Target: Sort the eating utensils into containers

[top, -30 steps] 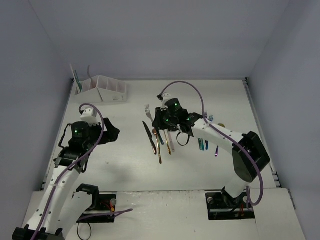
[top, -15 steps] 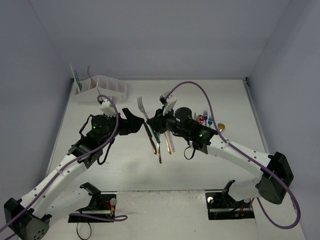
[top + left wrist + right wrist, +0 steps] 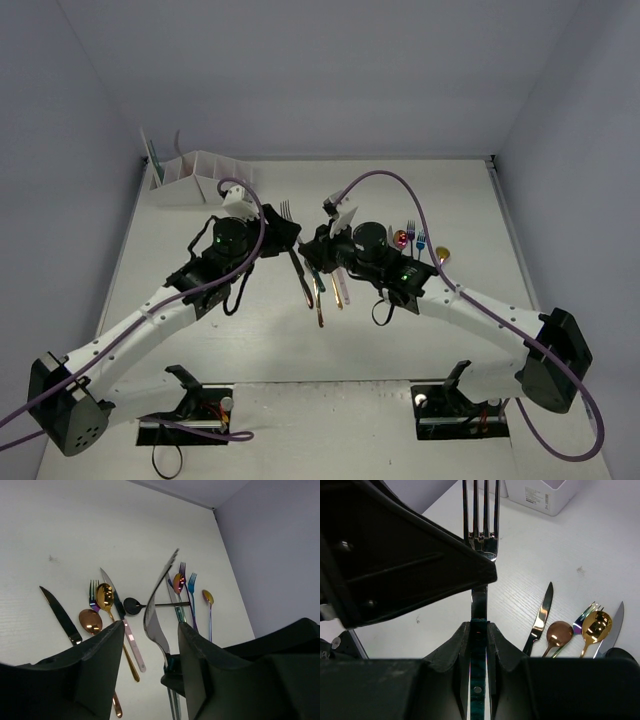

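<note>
Reaching inward since the earlier views, the left gripper (image 3: 283,235) has come astride the raised fork (image 3: 287,212), which has hardly shifted.

Nearest the arm bases, loose utensils (image 3: 320,305) lie flat on the table (image 3: 400,340): knives, spoons and forks in black, gold, copper and other colours, not yet sorted.

Just beyond them, the right gripper (image 3: 478,630) is pinched on the fork's handle and holds it clear of the table. Its long axis runs away from that gripper, tines toward the far wall.

Left gripper (image 3: 150,635): fingers spread, one on either side of the fork (image 3: 157,595) at its neck. The wrist view shows a gap on both sides, so no grip is taken. This straddle is the relation on which a handover turns, since the fingers need only close across the shaft.

Farthest, at the far left corner, stands the white rack (image 3: 205,180). It is on the left arm's side, and that arm is judged the better placed to deliver the fork.
</note>
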